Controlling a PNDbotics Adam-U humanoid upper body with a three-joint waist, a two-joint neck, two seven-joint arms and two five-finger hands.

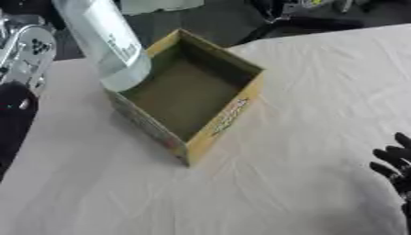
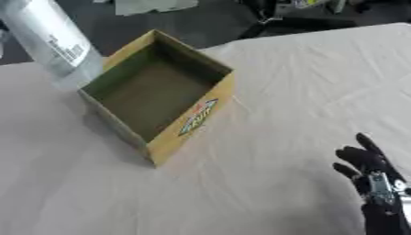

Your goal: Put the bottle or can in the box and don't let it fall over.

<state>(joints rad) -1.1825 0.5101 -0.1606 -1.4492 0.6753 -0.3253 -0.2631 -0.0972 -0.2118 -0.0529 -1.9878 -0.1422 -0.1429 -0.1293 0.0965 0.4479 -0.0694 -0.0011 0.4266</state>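
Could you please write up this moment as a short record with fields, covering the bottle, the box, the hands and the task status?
bottle: clear, white label, tilted, its base at the box's left rim, not yet inside
box: open yellow cardboard box, nothing in it, on the table
table: white cloth
left hand: silver part of the left arm beside the bottle; fingers not visible
right hand: idle, open, lower right
status: placing not done

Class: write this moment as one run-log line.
bottle: tilted above box's left rim | box: open, empty | left hand: unseen | right hand: idle, fingers open, lower right
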